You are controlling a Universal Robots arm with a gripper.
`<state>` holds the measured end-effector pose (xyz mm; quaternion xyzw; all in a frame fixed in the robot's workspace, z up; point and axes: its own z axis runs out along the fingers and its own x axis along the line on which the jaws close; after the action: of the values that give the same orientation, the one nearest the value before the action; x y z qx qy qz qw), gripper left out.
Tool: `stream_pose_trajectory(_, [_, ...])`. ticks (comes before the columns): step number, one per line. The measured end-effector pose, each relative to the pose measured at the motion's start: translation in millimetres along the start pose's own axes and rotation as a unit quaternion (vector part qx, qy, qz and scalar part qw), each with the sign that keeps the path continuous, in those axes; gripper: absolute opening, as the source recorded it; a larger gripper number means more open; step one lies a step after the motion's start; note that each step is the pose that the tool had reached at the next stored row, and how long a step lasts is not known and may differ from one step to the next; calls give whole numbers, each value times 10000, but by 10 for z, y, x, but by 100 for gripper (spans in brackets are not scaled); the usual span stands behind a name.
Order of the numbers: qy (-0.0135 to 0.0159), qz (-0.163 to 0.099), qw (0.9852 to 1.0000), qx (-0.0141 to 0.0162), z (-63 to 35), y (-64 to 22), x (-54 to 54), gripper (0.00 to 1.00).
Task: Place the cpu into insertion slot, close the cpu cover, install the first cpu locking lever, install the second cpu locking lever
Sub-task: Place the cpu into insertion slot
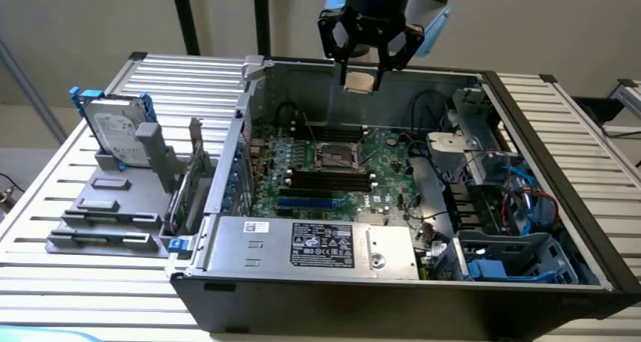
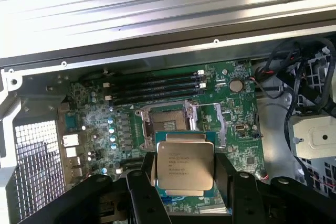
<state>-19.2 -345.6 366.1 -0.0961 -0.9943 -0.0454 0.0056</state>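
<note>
My gripper (image 1: 362,76) hangs high above the open computer case, near its back wall, shut on the cpu (image 1: 359,81), a flat tan-silver square held by its two side edges. In the wrist view the cpu (image 2: 185,165) sits between the black fingers (image 2: 143,192), its printed top facing the camera. The insertion slot (image 1: 338,157) lies below on the green board, a black square socket with a grey metal rim, open and bare; the insertion slot (image 2: 165,118) sits just beyond the chip's edge. The cpu cover (image 2: 207,123) stands flipped open beside the socket.
Black memory slots (image 1: 329,181) lie just in front of the socket. A silver power supply (image 1: 320,246) fills the case's front, with cables and blue drive bays (image 1: 511,256) at the exterior view's right. A hard drive and grey brackets (image 1: 120,169) sit outside the case on the slatted table.
</note>
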Motion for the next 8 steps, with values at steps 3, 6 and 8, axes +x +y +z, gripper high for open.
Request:
stream_pose_trajectory(3, [-16, 224, 9997, -4, 0, 0, 0, 55])
stream_pose_trajectory(6, [-33, 455, 9990, -8, 0, 0, 0, 55])
stream_pose_trajectory(8, [-44, 611, 9981, -10, 0, 0, 0, 55])
